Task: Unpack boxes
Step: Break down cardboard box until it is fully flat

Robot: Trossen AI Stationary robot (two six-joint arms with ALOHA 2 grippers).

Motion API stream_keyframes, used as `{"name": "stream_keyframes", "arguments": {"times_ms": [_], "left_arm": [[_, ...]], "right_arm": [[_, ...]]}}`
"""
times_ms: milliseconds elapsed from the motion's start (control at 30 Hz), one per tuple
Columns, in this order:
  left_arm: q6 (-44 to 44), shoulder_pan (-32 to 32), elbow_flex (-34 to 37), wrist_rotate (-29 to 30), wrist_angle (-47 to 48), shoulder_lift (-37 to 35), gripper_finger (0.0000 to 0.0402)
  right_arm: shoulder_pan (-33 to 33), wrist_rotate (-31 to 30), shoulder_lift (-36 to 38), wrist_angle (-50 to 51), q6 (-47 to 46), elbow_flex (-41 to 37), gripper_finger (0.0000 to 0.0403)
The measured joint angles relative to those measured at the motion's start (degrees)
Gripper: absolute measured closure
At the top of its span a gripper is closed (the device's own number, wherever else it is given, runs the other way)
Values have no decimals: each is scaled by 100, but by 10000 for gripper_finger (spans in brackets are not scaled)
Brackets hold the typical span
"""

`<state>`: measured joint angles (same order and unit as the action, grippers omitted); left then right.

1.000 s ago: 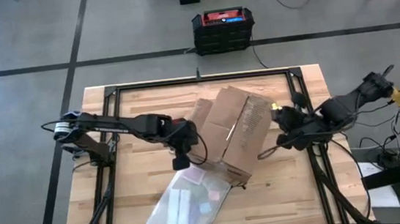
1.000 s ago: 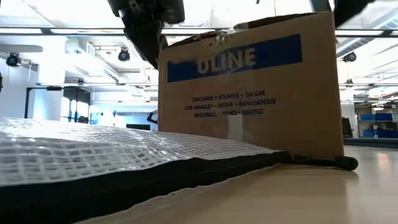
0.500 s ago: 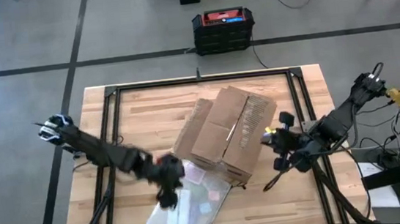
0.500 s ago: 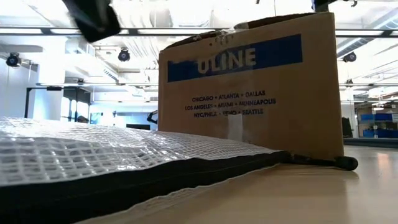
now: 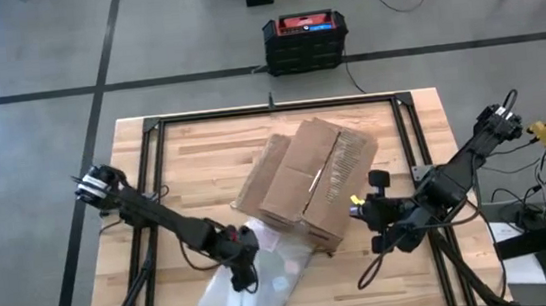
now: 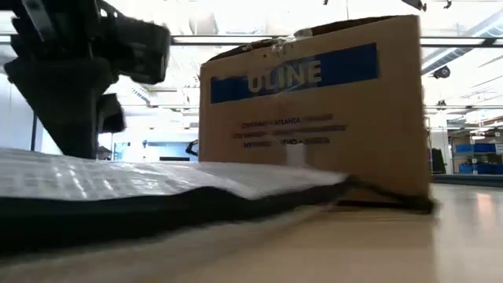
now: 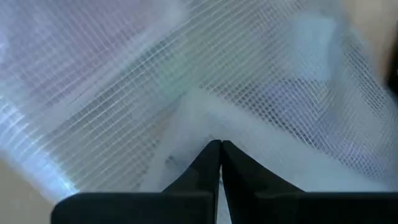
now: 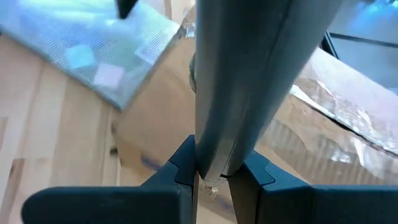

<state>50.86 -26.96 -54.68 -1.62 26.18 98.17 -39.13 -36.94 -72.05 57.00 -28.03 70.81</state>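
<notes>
the left gripper (image 5: 244,274), jaws pressed together, sits on the mesh bag (image 5: 256,285); the right gripper (image 5: 370,207) clamps a grey bar (image 8: 239,81) (box (image 5: 308,182) just beyond).

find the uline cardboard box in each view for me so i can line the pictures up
high view: the cardboard box sits mid-table, flaps down.
low view: it stands right of centre, blue label facing the camera.
left wrist view: not in it; only the clear mesh bag shows.
right wrist view: brown cardboard behind the gripper.
shared landmark: the clear mesh bag, lying against the box's labelled side.
</notes>
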Motion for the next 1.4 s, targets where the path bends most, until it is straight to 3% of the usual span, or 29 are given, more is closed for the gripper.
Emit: {"name": "stream_keyframes", "arguments": {"times_ms": [133, 267, 400, 533, 600, 667, 800, 967, 1100, 1267, 1400], "left_arm": [[425, 145, 11, 107, 1536, -373, 401], [920, 173, -38, 667, 3042, -883, 402], [1109, 173, -168, 1352, 3205, -1535, 401], [741, 176, -156, 2159, 2367, -1760, 401], [360, 177, -158, 2362, 1874, -1767, 401], [74, 201, -161, 2357, 1476, -1597, 401], [-127, 253, -155, 2335, 1502, -1167, 401], [-113, 360, -153, 2307, 1753, -677, 401], [24, 395, -153, 2293, 2238, -392, 401], [381, 393, -151, 2157, 3161, -302, 401], [418, 393, -151, 2159, 3290, -360, 401]], "right_arm": [[83, -12, -11, -27, 170, 73, 365], [185, -36, -46, -249, 212, 43, 365], [405, -56, -265, -827, 654, -17, 365], [927, 67, -663, -1808, 1382, -26, 365], [1227, 595, -864, -2514, 1741, -24, 365], [1508, 1562, -1048, -3232, 1933, -12, 365], [2032, 3509, -1425, -4019, 1452, 67, 365], [2496, 3719, -1819, -4047, 932, 188, 365], [2807, 4009, -1890, -4766, 509, 210, 365], [3018, 4735, -2187, -5290, -109, 208, 365], [3169, 4752, -2477, -5307, -246, 208, 365]]}}
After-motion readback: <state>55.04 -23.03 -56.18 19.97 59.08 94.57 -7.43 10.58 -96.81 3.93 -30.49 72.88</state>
